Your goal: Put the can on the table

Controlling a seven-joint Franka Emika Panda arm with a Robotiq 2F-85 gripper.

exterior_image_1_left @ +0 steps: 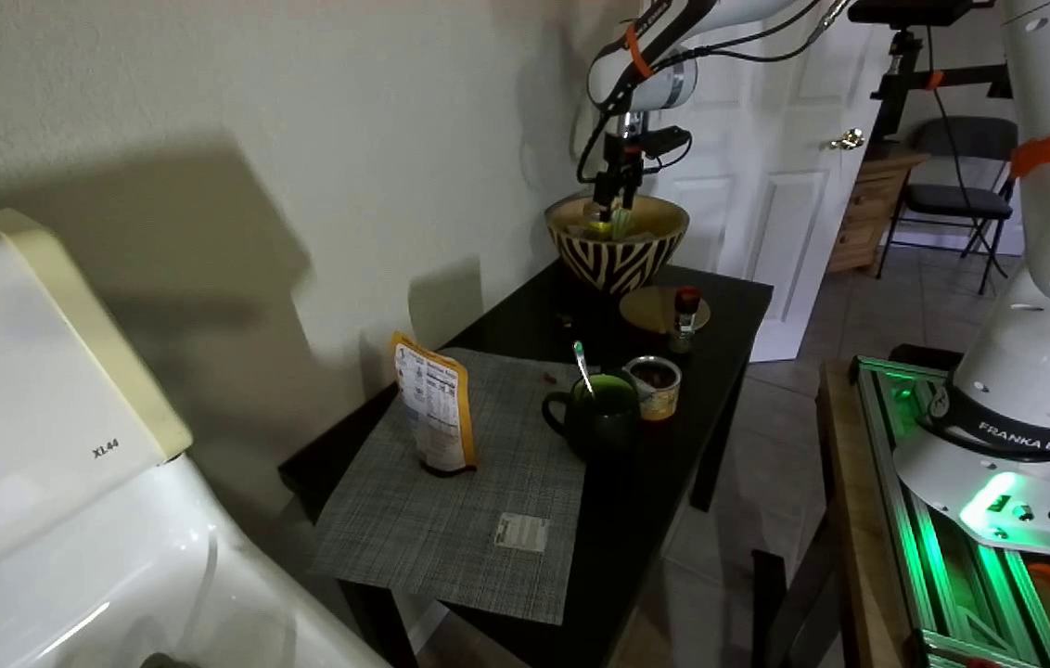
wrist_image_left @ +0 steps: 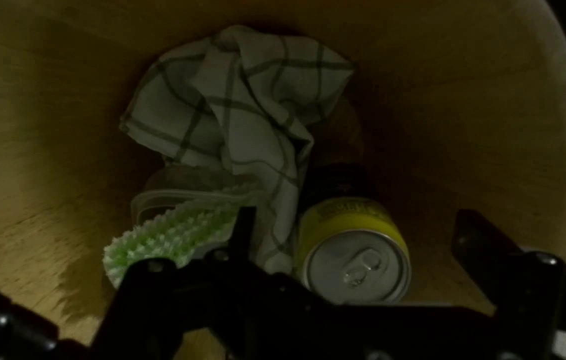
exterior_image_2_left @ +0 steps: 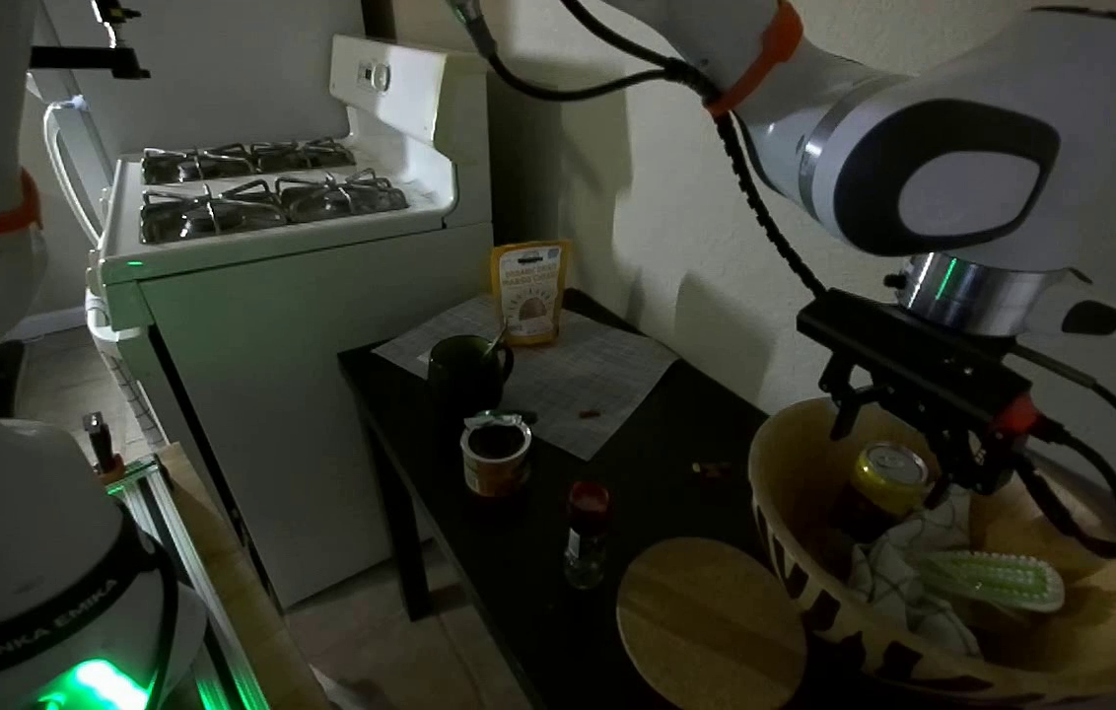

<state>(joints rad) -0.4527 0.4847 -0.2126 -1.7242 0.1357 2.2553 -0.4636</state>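
The can (wrist_image_left: 355, 260), with a yellow upper band, a dark lower body and a silver lid, stands tilted inside the striped bowl (exterior_image_1_left: 618, 264). It also shows in both exterior views (exterior_image_1_left: 601, 225) (exterior_image_2_left: 891, 475). My gripper (wrist_image_left: 358, 218) is open above the bowl. In the wrist view the can lies between its two fingers, with gaps on both sides. The gripper also hangs over the bowl in both exterior views (exterior_image_1_left: 618, 206) (exterior_image_2_left: 898, 452). The black table (exterior_image_1_left: 734, 301) bears the bowl and a grey placemat (exterior_image_1_left: 432, 538). The can's lower end is dark and partly hidden.
A checked cloth (wrist_image_left: 263, 100) and a green-white brush (wrist_image_left: 173, 235) share the bowl. A round board (exterior_image_2_left: 711, 626), a red-capped bottle (exterior_image_2_left: 586, 537), an open cup (exterior_image_2_left: 496, 463), a dark mug (exterior_image_1_left: 604, 422) with a spoon and a pouch (exterior_image_1_left: 437, 404) stand on the table. A wall runs behind.
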